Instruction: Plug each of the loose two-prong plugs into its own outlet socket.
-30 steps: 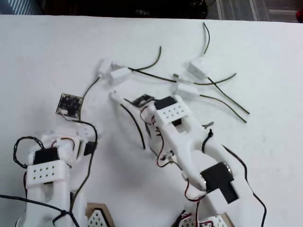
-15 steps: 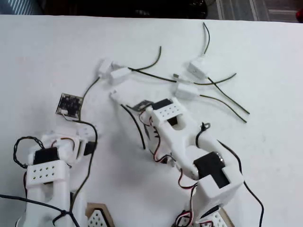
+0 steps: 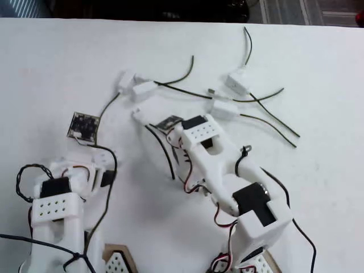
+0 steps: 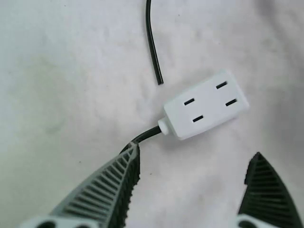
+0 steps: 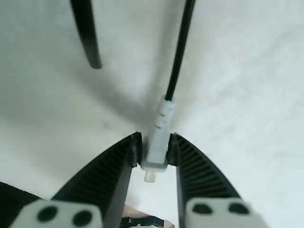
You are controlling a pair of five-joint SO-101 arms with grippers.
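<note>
Gripping: small white plastic two-prong plug (image 5: pixel 156 142), pinched by its flat sides between the tips of the right jaws, clamped with no gap on either side.
Plug axis: in line with the right jaws' own length; thin black cord (image 5: pixel 178 61) leading straight out past the tips, short pale stub end pointing back toward the wrist.
Left jaws: spread wide, holding nothing, tips low over the white surface (image 4: pixel 57 71).
Socket: white rectangular plastic outlet block (image 4: pixel 206 104), lying flat just beyond the left tips and ahead of the gap between them; slotted face up, four slots in two pairs; long axis slanted across the gap; its black lead (image 4: pixel 145 137) running back to one left tip, touching it or nearly so.
Deciding relation: by the look of it, prong end facing away from anything ahead of the right tips, so probably needing a turn before meeting the slots; left jaws the nearer pair to the block, well placed to steady it.
Hard to make out: prongs themselves, only a stub visible; right tips in the high view, covered by the white wrist housing (image 3: pixel 199 133); how far the plug sits from the block.
Stray: cut black cord end (image 4: pixel 154 47) beyond the block.
</note>
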